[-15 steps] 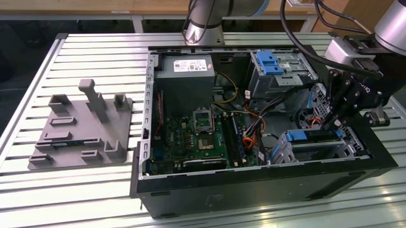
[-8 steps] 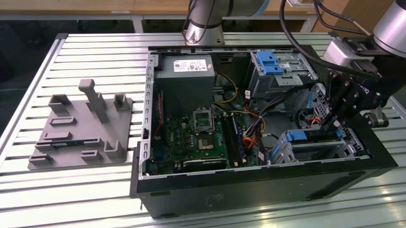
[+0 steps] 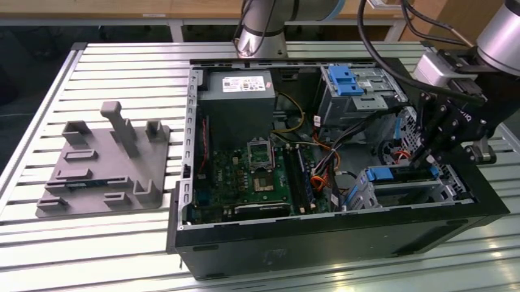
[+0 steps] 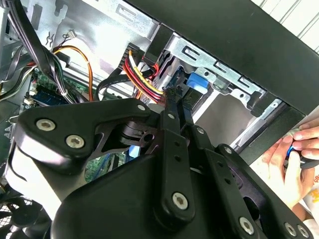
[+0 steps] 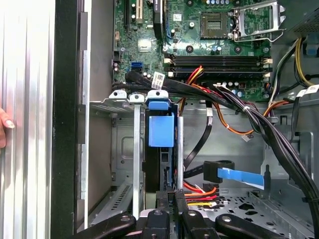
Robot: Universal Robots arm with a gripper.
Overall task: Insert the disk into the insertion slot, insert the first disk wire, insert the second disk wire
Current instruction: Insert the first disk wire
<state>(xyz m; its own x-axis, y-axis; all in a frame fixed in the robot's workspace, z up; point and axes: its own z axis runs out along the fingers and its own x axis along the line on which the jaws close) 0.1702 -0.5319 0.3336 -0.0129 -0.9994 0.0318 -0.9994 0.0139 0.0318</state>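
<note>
The disk [image 5: 161, 130], in its blue carrier, sits inside the insertion slot [image 5: 124, 98], a silver cage at the case's near corner on the exterior view's right [image 3: 442, 182]. Its blue end also shows in the second wrist view [image 4: 197, 82]. My gripper [image 3: 421, 157] hangs just behind the disk's rear end. The fingers [image 5: 162, 199] stand close together, shut on the black plug of a disk wire [image 5: 199, 191] with red, yellow and orange strands [image 4: 143, 74]. The plug is at the disk's rear edge; whether it is seated is hidden.
A black flat cable with a blue tab [image 5: 234, 174] lies loose beside the cage. Thick black cable bundles [image 5: 259, 124] cross the case. A taller bay with a blue latch [image 3: 349, 85] stands behind. A person's hand [image 4: 294, 159] rests outside the case wall. A grey fixture plate [image 3: 106, 164] lies on the table.
</note>
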